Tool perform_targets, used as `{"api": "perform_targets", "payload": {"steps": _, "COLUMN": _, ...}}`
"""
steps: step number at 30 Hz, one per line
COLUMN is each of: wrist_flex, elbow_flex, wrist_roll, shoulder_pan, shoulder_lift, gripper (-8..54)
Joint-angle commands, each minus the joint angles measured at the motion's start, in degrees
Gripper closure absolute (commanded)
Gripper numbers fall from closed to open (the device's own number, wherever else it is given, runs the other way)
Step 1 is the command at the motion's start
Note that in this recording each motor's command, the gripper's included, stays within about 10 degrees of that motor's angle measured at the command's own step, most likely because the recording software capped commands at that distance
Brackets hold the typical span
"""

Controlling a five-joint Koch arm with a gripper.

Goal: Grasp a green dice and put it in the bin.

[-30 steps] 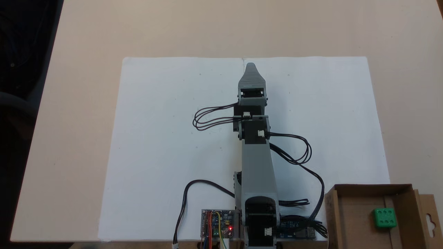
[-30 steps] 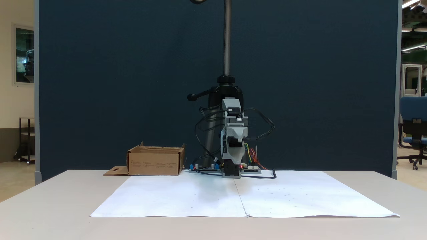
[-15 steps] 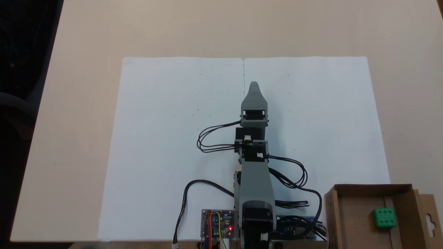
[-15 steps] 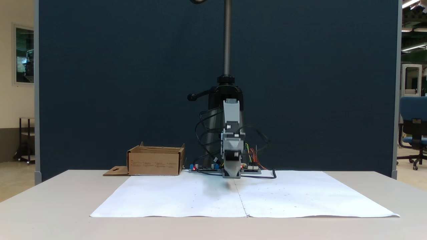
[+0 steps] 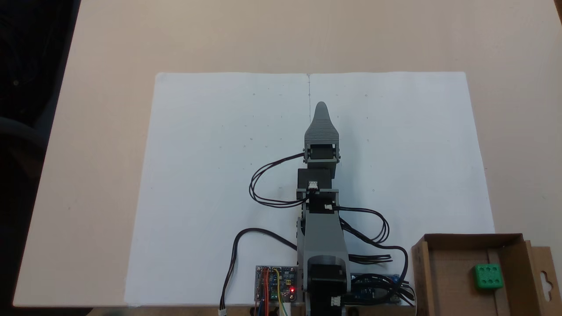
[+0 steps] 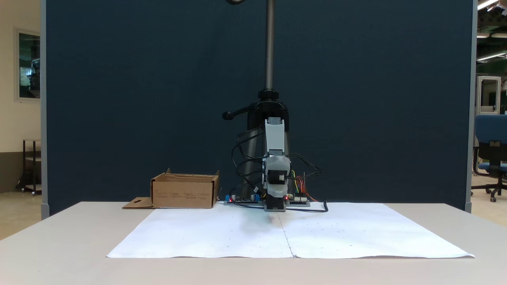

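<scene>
The green dice [image 5: 488, 276] lies inside the bin [image 5: 465, 239], a brown cardboard box at the lower right of the top-down fixed view, its six-pip face up. In the front fixed view the bin [image 6: 184, 192] stands left of the arm's base and its walls hide the dice. My gripper [image 5: 321, 106] points away from the base over the middle of the white paper, far from the bin, with nothing in it. From above only its grey upper jaw shows. In the front fixed view the gripper [image 6: 275, 189] faces the camera low above the paper.
A white paper sheet [image 5: 210, 175] covers the table's middle. Black cables [image 5: 268, 184] loop off both sides of the arm. Circuit boards [image 5: 276, 283] sit at the base. A dark partition [image 6: 119, 99] and a metal stand pole [image 6: 270, 43] rise behind the arm.
The arm has folded back toward its base; in the last half second it barely shifted. The dice stays in the bin.
</scene>
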Motion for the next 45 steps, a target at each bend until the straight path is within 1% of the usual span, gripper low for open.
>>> {"api": "perform_targets", "payload": {"steps": 1, "wrist_flex": -9.6, "elbow_flex": 4.0, "wrist_roll": -3.2, "shoulder_pan": 0.2, "shoulder_lift": 3.6, "gripper": 2.0}}
{"api": "perform_targets", "payload": {"steps": 7, "wrist_flex": -18.6, "elbow_flex": 4.1, "wrist_roll": -3.1, "shoulder_pan": -0.1, "shoulder_lift": 4.4, "gripper": 1.9}}
{"api": "perform_targets", "payload": {"steps": 15, "wrist_flex": -18.5, "elbow_flex": 4.0, "wrist_roll": -3.1, "shoulder_pan": 0.1, "shoulder_lift": 6.3, "gripper": 2.0}}
{"api": "perform_targets", "payload": {"steps": 45, "wrist_flex": -17.9, "elbow_flex": 4.1, "wrist_roll": -3.0, "shoulder_pan": -2.4, "shoulder_lift": 6.2, "gripper": 1.1}}
